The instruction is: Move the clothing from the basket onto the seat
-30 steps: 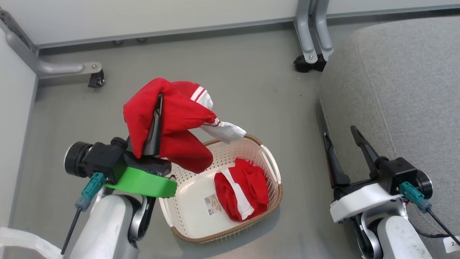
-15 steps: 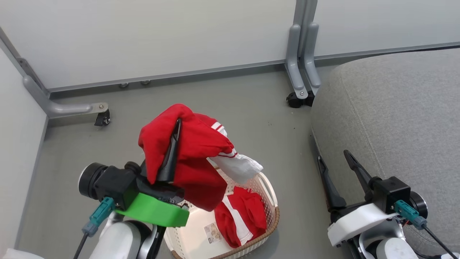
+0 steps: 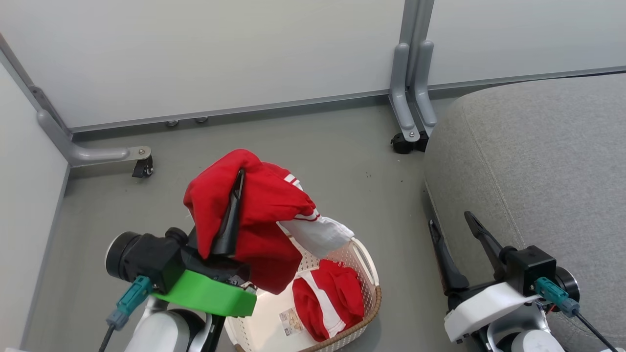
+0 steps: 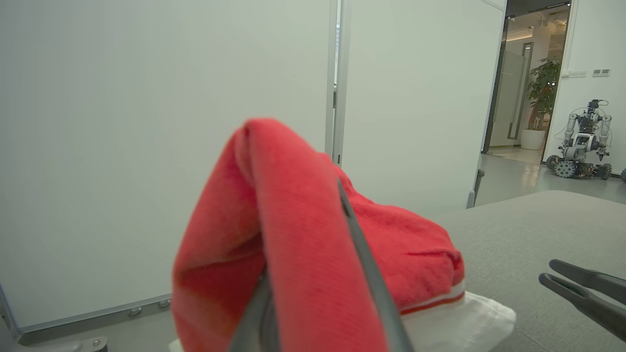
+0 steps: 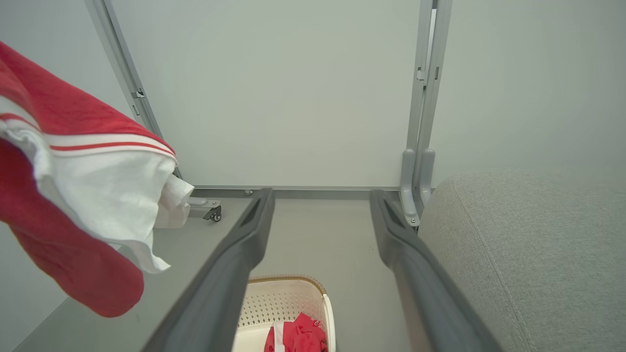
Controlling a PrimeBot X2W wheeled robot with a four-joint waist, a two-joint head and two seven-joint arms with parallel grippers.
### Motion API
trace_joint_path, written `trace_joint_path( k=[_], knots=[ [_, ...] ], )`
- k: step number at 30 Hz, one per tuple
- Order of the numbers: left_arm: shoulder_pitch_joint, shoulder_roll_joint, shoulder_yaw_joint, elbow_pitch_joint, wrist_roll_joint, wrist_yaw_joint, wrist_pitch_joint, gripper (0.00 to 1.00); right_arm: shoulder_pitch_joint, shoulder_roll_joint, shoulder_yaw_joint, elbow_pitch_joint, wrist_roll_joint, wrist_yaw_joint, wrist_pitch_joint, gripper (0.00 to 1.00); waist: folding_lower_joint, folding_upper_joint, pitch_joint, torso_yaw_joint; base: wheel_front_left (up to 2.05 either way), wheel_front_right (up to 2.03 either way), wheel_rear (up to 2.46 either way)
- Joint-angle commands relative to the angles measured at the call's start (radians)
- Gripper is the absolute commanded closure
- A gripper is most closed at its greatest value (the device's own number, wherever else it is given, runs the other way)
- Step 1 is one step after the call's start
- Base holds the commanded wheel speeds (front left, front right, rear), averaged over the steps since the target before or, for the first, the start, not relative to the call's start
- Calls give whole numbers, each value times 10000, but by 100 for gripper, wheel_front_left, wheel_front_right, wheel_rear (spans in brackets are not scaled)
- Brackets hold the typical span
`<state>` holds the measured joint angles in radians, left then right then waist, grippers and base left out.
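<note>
As we look down from the head, our left gripper (image 3: 238,178), lower left, pinches one soft red garment (image 3: 264,205) above the perforated cream basket (image 3: 366,266), where the second garment (image 3: 325,303) lies crumpled. Our right gripper (image 3: 449,218) gapes empty beside the grey woven seat (image 3: 538,161). Farther off, the left wrist view adds a doorway (image 4: 533,98) and another wheeled robot (image 4: 582,146).

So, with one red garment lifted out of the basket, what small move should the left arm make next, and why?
Probably swing the left end effector rightward toward the grey seat. It is shut on the lifted garment, which hangs above the basket, and the seat lies to its right.
</note>
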<state>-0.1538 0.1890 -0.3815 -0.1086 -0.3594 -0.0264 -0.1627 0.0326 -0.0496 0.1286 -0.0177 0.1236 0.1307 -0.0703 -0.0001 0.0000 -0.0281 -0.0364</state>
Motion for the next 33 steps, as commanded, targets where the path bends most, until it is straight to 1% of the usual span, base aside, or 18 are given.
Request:
trace_joint_path(
  k=[1,10,16,20,28,33],
  knots=[
    [112,71,42,-21,-15,37,12,100,58,-18,29,-17,54,1,45,0,1,0,11,1,0,0,0],
    [58,97,-14,-49,-55,90,31,100,21,-18,124,92,97,1,51,0,1,0,24,19,0,0,0],
    [7,114,-66,-77,-72,110,60,100,-132,-25,470,160,180,1,119,0,1,0,34,29,0,0,0],
    [-69,128,-108,-94,-75,93,44,100,-390,-153,1128,192,357,1,163,0,1,0,82,59,0,0,0],
    [-244,74,-313,-20,-75,-7,48,100,-1474,-718,3418,259,1357,1,279,0,1,0,210,256,0,0,0],
    [-349,15,-466,40,-84,-73,28,100,-2043,-976,4479,371,1890,1,352,0,1,0,236,415,0,0,0]
  ],
)
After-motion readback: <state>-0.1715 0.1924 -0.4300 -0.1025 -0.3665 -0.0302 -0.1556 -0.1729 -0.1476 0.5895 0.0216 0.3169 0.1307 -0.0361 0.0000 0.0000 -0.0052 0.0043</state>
